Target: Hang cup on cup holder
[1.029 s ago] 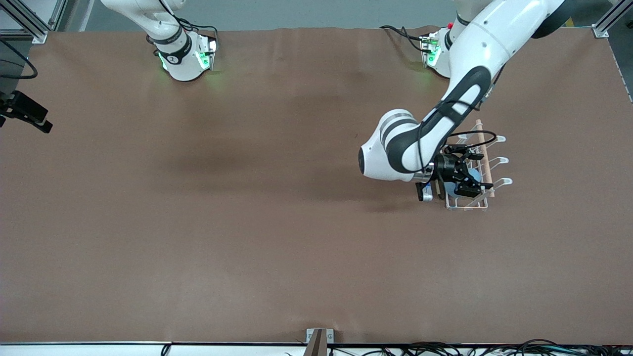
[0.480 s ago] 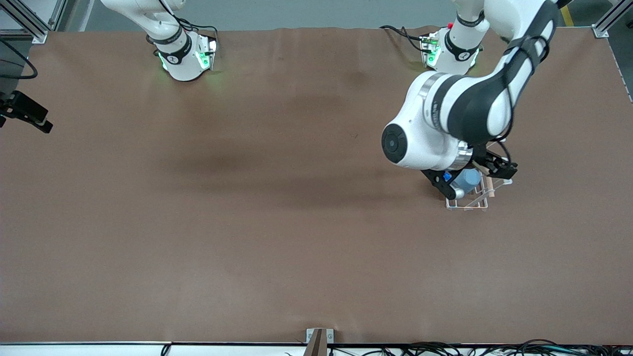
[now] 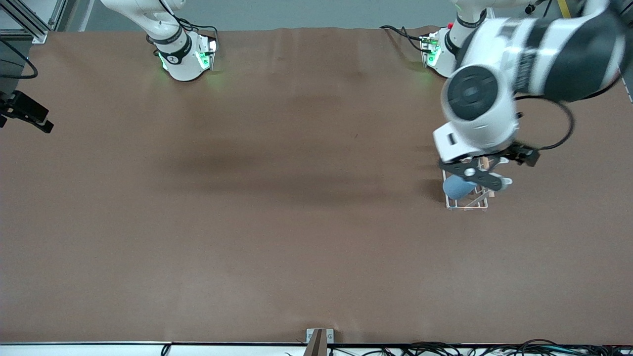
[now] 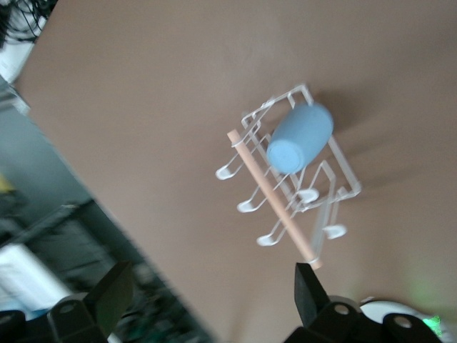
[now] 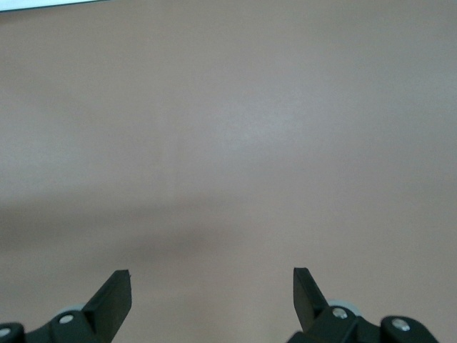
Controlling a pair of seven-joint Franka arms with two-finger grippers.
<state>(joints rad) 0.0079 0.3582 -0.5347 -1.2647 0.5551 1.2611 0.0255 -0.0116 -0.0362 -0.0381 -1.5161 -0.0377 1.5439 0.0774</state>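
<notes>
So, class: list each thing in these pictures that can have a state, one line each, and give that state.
cup: hung on a prong of the rack, tilted, free of both grippers.
cup holder: upright on the table toward the left arm's end, one cup on it.
left gripper: open, empty, up over the cup holder.
right gripper: open, empty, over bare table; that arm waits.

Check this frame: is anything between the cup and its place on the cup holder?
No. The cup already sits on a prong of the cup holder. The left tool is open above the rack, holding nothing; the right tool waits open elsewhere.
</notes>
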